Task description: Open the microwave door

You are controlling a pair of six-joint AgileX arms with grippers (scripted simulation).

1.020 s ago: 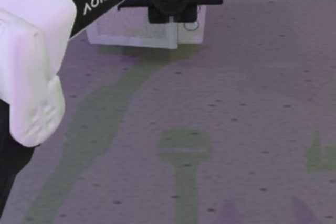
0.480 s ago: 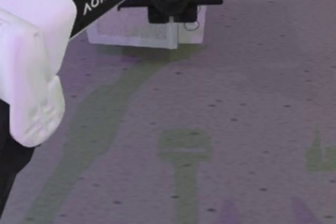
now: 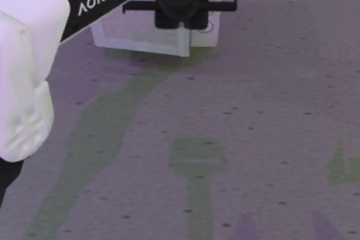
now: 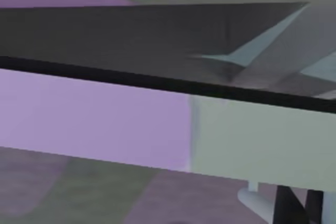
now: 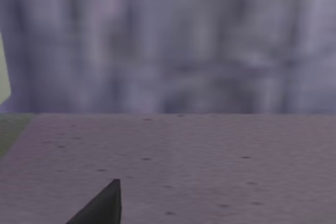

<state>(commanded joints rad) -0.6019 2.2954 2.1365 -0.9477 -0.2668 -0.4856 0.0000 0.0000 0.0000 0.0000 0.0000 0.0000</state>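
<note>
The white microwave (image 3: 207,39) stands at the table's far edge in the top view. Its door (image 3: 140,32) has a speckled mesh window, and the handle-side edge (image 3: 185,46) stands slightly out from the front. My left gripper (image 3: 181,22) hangs over that edge, shut on the handle. In the left wrist view the pale handle bar (image 4: 255,199) lies beside my dark fingers (image 4: 286,208), under the white front (image 4: 262,135). My right gripper (image 5: 107,208) is out of the top view and shows only as a dark tip above bare table.
A round knob (image 3: 206,26) sits on the narrow panel to the right of the door. My left arm's white links (image 3: 28,66) cover the top view's left side. Green patches mark the purple tabletop (image 3: 253,111).
My left arm has shifted a little to the left. The door's handle edge has swung slightly out toward the table's front.
</note>
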